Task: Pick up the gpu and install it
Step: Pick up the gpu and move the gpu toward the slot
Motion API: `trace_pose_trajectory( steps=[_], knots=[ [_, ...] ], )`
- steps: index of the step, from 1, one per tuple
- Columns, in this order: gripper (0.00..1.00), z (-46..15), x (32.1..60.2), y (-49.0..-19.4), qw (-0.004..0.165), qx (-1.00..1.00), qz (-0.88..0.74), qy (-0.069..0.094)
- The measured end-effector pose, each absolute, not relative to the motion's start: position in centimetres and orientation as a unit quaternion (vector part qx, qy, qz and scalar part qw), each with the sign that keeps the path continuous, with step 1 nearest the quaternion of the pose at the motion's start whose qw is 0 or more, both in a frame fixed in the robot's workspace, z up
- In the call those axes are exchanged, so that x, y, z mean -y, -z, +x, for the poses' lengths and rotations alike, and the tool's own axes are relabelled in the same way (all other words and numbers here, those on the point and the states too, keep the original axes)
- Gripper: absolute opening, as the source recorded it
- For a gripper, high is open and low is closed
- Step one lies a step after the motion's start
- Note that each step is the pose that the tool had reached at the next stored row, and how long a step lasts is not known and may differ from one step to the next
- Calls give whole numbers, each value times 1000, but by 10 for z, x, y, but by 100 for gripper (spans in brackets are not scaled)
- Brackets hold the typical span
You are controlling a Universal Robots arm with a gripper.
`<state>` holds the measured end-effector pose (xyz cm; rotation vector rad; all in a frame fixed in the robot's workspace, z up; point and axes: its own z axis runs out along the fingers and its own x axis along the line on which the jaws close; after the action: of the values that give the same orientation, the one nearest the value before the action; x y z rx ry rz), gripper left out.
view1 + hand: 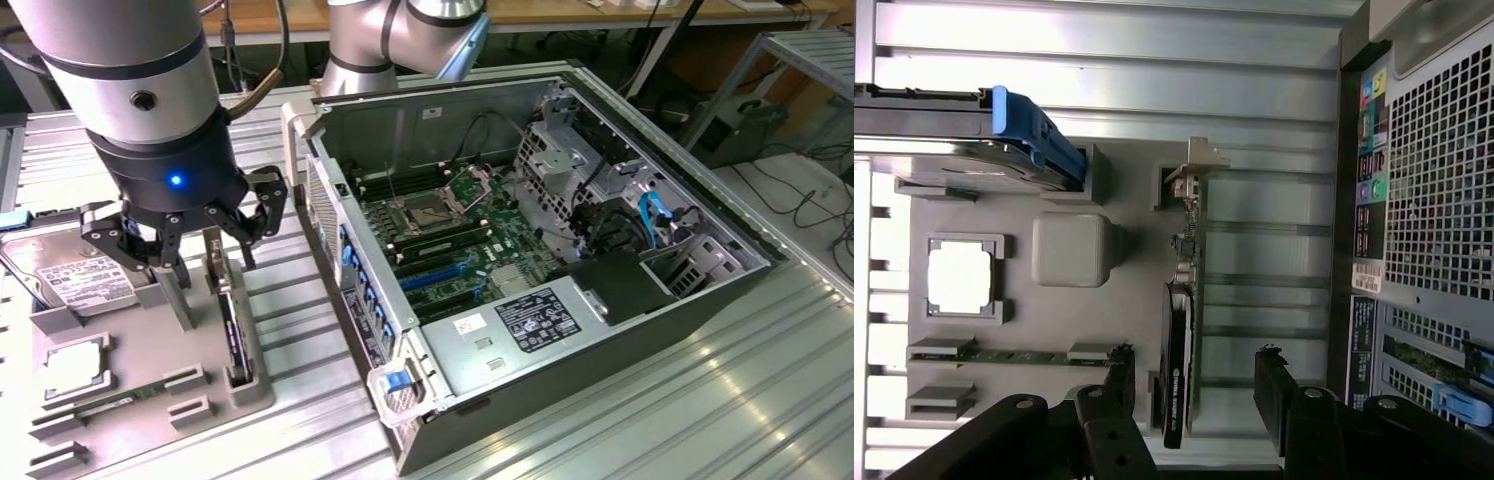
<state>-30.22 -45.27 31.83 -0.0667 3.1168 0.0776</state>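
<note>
- Ribbed metal table (694,400) is carrying a grey tray (187,395) next to an open case (461,395).
- On that tray the gpu (238,335) is standing on edge in a slot, with its silver bracket at one end; it is on the side of the tray nearest the case.
- I am holding my gripper (1194,362) just above the gpu. The fingers are spread wide, one on each side of the thin card, and are gripping nothing.
- I am judging this to be the approach for the pick-up: the card is sitting in its slot ungripped, and nothing is installed yet.
- To my mind the grasp is calling for both fingers to meet the flat faces evenly and for a straight lift, since the card is thin and its slot is narrow.
- Further out on the tray, towards the exterior view's left, a hard drive (74,275) and a chip (74,365) are lying well clear of my fingers.
- Inside the case the board (461,235) is lying exposed.
</note>
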Motion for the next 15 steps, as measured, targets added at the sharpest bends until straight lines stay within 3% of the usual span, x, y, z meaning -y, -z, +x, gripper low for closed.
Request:
trace_pose_trajectory(
  steps=[15],
  knots=[
    [60,-302,453,-309,11,-999,-21,-25]
  ],
)
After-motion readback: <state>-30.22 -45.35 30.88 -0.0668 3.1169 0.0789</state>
